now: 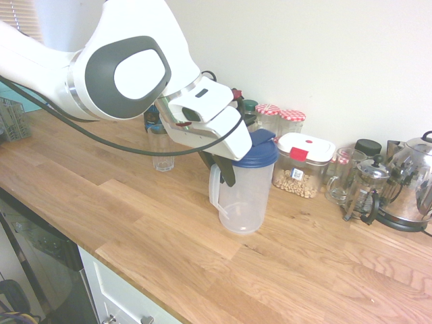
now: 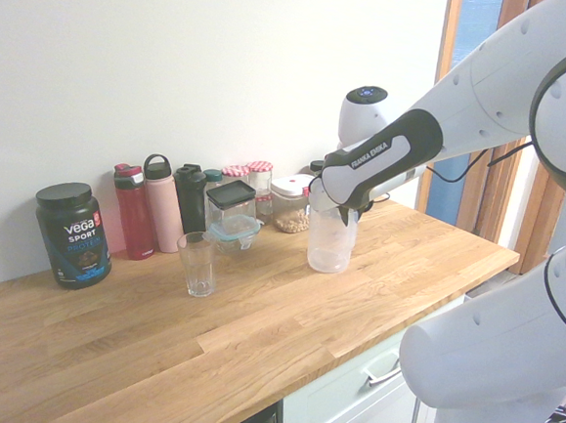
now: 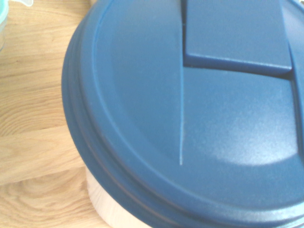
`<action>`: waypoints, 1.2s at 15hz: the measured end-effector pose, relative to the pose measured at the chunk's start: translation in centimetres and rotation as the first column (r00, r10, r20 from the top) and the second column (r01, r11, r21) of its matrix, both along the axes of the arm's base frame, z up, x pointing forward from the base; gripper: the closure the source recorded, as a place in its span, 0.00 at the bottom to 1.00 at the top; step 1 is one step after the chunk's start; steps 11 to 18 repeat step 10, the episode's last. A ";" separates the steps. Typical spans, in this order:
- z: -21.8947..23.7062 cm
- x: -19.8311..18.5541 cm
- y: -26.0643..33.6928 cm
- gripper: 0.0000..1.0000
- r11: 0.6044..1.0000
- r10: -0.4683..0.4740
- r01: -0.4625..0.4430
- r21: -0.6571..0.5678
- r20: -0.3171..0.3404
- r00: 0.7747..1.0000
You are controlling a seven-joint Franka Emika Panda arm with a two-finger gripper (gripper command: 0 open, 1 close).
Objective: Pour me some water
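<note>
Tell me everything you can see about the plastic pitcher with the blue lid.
The pitcher is clear, slightly frosted plastic with a white loop handle on its side and a round dark blue lid that has a raised flap section. It stands upright on the wooden counter, in front of the row of jars and bottles, apart from the empty drinking glass. Whether it holds any water cannot be told. The gripper is shut on its handle, with the wrist directly above the lid.
</note>
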State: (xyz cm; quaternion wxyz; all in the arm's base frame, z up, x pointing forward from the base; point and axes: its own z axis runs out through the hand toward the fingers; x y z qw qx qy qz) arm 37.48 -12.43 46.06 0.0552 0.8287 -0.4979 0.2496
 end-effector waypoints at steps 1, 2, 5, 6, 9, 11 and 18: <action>0.0 0.0 0.0 0.00 1.000 0.000 0.000 0.000 -0.003 1.000; 0.0 -0.1 0.1 0.00 1.000 0.000 0.000 0.001 -0.007 1.000; -0.1 -0.1 0.2 0.00 1.000 0.000 0.000 0.006 -0.016 1.000; -0.1 -0.2 0.3 0.00 1.000 0.000 0.001 0.009 -0.023 1.000; -0.3 -1.1 0.5 0.00 0.998 -0.005 0.011 0.055 -0.108 0.994; -0.5 -1.7 0.8 0.00 0.995 0.010 0.008 0.102 -0.174 0.985; -0.5 -1.7 0.8 0.00 0.995 0.010 0.008 0.102 -0.174 0.985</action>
